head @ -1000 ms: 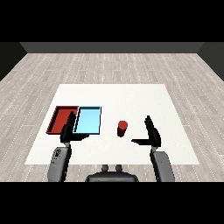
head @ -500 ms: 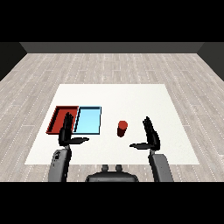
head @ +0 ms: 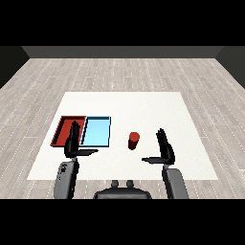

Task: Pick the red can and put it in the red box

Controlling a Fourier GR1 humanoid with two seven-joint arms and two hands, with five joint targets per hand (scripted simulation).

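**A:** What is lying on the table?

**B:** A white table (head: 143, 103) is filling the middle of the head view, standing on a grey plank floor (head: 119, 72). Two shallow trays are lying side by side toward the table's left part. The red tray (head: 63, 125) is sitting on the outside, and the light blue tray (head: 98, 131) is sitting just beside it, their long edges touching or very nearly so.

**A:** Where is the can sitting?

**B:** The red can (head: 133, 139) is standing upright on the bare tabletop, to the right of the light blue tray and apart from it. It is resting in neither tray, and nothing is touching it.

**A:** What are the hands doing?

**B:** The right hand (head: 163, 148) is hovering to the right of the can, near it but not in contact. Its fingers are stretching straight up and its thumb is sticking out toward the can, so it is released and gripping nothing. The left hand (head: 73, 142) is hovering over the near edge where the two trays are meeting, partly covering the red tray's near corner. Its fingers are also pointing straight and its thumb is reaching rightward, grasping nothing.

**A:** And the arms?

**B:** Both grey forearms are rising from the lower corners of the view.
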